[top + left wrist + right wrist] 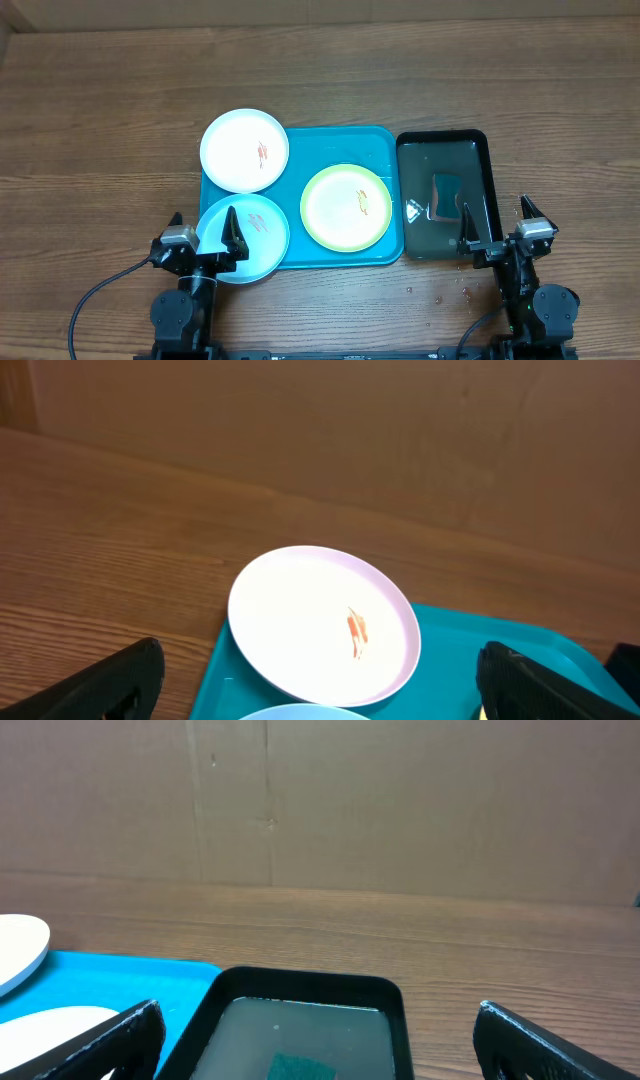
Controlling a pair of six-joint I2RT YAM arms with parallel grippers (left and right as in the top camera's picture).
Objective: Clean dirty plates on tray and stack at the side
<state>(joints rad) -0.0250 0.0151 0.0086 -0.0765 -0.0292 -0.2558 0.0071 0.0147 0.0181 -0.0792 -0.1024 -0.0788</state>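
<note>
Overhead: a brown wooden table (100, 90) carries the turquoise tray (340, 145), with a water-filled black tray (445, 150) holding a sponge (446, 195) beside it. The white plate (244, 150) overhangs the tray's far left corner, the light blue plate (265, 235) its near left, and the yellow-green plate (346, 207) lies inside. The first two are smeared reddish-orange, the last yellow. The left gripper (203, 232) and right gripper (495, 225) gape wide, empty.

Left wrist: a plain brown wall (400, 440) shows, and the white plate's smear is sharp.

Right wrist: the black tray's far rim shows.
</note>
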